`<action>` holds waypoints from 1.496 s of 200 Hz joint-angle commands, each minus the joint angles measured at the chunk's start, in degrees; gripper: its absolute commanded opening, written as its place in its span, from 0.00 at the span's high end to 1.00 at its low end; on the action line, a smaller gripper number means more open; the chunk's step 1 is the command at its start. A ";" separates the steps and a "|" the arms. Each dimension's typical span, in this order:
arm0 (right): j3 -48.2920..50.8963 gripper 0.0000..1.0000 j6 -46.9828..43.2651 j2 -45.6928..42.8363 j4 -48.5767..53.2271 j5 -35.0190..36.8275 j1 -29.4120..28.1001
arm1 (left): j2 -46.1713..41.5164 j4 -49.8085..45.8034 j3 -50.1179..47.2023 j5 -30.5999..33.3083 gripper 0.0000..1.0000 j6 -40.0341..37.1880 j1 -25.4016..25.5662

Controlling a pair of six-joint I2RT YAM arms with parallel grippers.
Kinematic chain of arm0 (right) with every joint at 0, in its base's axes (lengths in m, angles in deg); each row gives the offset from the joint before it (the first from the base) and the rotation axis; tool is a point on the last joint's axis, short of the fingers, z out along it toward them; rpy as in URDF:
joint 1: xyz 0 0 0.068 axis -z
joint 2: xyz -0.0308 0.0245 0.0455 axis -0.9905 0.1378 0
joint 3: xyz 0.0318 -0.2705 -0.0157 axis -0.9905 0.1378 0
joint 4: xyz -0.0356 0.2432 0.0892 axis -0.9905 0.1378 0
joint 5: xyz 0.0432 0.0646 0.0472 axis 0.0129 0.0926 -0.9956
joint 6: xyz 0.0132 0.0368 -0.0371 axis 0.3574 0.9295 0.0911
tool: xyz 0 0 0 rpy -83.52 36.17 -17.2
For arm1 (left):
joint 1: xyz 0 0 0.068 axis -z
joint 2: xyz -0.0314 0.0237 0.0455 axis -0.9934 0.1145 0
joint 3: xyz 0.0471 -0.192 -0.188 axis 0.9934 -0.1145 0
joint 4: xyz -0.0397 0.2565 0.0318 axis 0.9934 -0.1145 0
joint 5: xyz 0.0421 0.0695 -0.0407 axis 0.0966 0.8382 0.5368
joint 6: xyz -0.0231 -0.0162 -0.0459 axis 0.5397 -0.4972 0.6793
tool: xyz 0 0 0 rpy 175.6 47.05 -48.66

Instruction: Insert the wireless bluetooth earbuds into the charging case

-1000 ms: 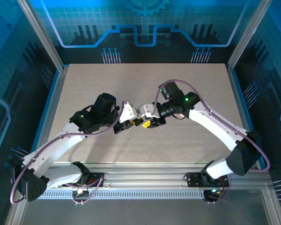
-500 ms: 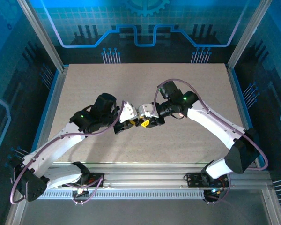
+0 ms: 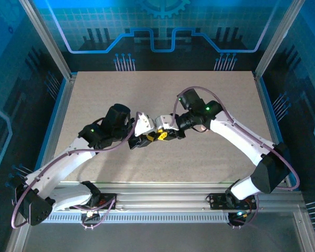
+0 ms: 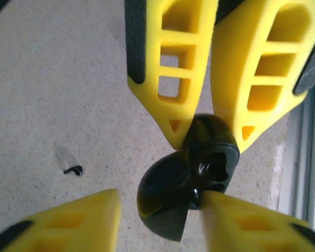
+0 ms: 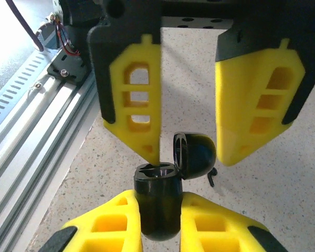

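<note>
Left tool (image 5: pixel 189 157) opened | right tool (image 5: pixel 158 198) clamps one case (image 5: pixel 157 218) (lid up) | one earbud (image 4: pixel 73 170) loose

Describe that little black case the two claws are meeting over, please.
The charging case is small, rounded and glossy black, plastic by its look. Its hinged lid stands open, showing a dark hollow inside. The right gripper is shut on its body. The left gripper is open, its fingers either side of the lid, one tip close against the rim.
</note>
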 commanded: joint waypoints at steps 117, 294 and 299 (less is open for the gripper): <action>12.86 0.88 31.45 -12.18 -28.96 -25.46 14.86 | -4.97 61.68 -23.01 -17.65 0.42 20.12 -4.43; 15.45 0.88 45.21 -12.74 -46.44 -23.08 12.58 | 3.01 87.29 -25.04 -20.10 0.53 32.34 -3.77; 15.40 0.88 45.30 -12.66 -46.66 -23.08 12.50 | 3.01 87.64 -25.04 -20.03 0.53 32.46 -3.72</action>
